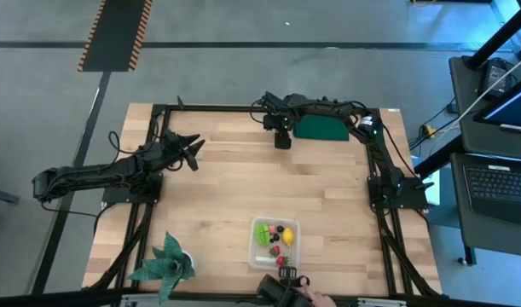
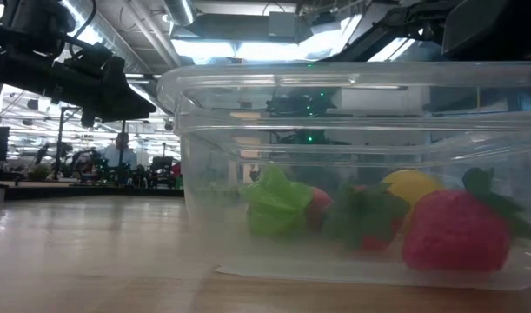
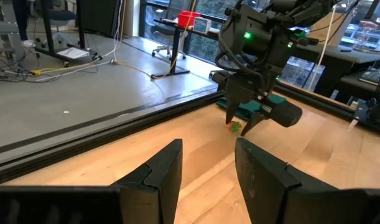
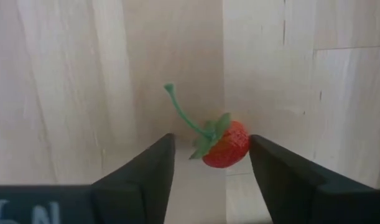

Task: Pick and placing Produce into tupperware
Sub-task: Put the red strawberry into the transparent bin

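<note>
A small red strawberry (image 4: 227, 145) with a green stem lies on the wooden table at its far middle, beside a dark green pad (image 1: 321, 129). My right gripper (image 4: 209, 148) points down over it, open, one finger on each side of the berry. The clear tupperware (image 1: 254, 225) stands near the table's front edge. It holds a light green piece (image 2: 276, 202), a yellow lemon (image 2: 411, 185), a big red strawberry (image 2: 456, 230) and other small produce. My left gripper (image 3: 207, 162) waits open at the table's left (image 1: 192, 150), touching nothing. My right gripper comes at the small strawberry from above, fingers pointing down. One finger (image 4: 264, 163) stands right against the berry's red side (image 4: 244, 142); I cannot tell whether it touches. The other finger (image 4: 157, 163) is still apart from the leafy cap. The berry lies on the table.
A teal leafy plant (image 1: 164, 264) stands at the near left corner. At the front edge a person's hand (image 1: 313, 298) holds a dark device. Black frame rails (image 1: 243, 107) run along the table's edges. Bare wood lies between the far pad and the tupperware.
</note>
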`<action>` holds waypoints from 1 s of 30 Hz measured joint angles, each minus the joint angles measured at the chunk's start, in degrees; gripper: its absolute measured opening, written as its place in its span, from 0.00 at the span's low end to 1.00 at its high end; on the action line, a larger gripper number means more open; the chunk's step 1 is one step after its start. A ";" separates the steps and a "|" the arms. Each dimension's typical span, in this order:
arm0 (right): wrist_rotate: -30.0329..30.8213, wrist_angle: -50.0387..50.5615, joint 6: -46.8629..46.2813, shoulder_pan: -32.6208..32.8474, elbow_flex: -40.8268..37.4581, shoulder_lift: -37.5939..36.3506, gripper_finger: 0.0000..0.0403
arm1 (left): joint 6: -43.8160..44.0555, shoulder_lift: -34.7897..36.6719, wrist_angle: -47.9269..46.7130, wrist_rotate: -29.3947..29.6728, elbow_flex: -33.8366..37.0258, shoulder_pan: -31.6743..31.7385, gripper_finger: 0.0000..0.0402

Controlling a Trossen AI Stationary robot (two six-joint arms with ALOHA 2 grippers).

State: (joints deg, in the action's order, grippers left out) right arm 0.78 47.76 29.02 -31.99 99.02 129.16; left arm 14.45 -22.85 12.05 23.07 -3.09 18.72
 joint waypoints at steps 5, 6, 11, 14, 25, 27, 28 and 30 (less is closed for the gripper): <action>0.07 -0.19 0.00 -0.04 -0.02 0.02 0.44 | -0.01 0.00 0.00 0.00 0.00 0.00 0.35; 0.09 -0.23 0.00 -0.04 -0.02 0.02 0.43 | -0.01 0.00 0.00 0.00 0.00 0.00 0.35; 0.23 -0.28 0.00 -0.04 -0.02 0.03 0.36 | -0.01 0.00 0.00 0.00 0.00 0.00 0.35; 0.30 -0.30 0.00 -0.04 -0.02 0.04 0.32 | -0.01 0.00 0.00 0.00 0.00 0.00 0.35; 0.59 -0.41 0.02 -0.13 -0.02 0.04 0.27 | -0.01 0.00 0.00 0.00 0.00 0.00 0.35; 0.55 -0.41 0.00 -0.13 -0.02 0.04 0.27 | -0.01 0.00 0.00 0.01 0.00 0.00 0.35; 0.52 -0.41 0.02 -0.13 -0.02 0.04 0.26 | 0.01 0.00 0.02 0.00 0.00 0.00 0.35; 0.52 -0.41 0.02 -0.11 -0.02 0.04 0.25 | -0.01 0.00 0.00 0.01 0.00 0.00 0.35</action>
State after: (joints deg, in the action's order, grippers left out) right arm 1.30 47.35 29.03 -32.10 99.00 129.21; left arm 14.44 -22.85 12.06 23.08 -3.09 18.72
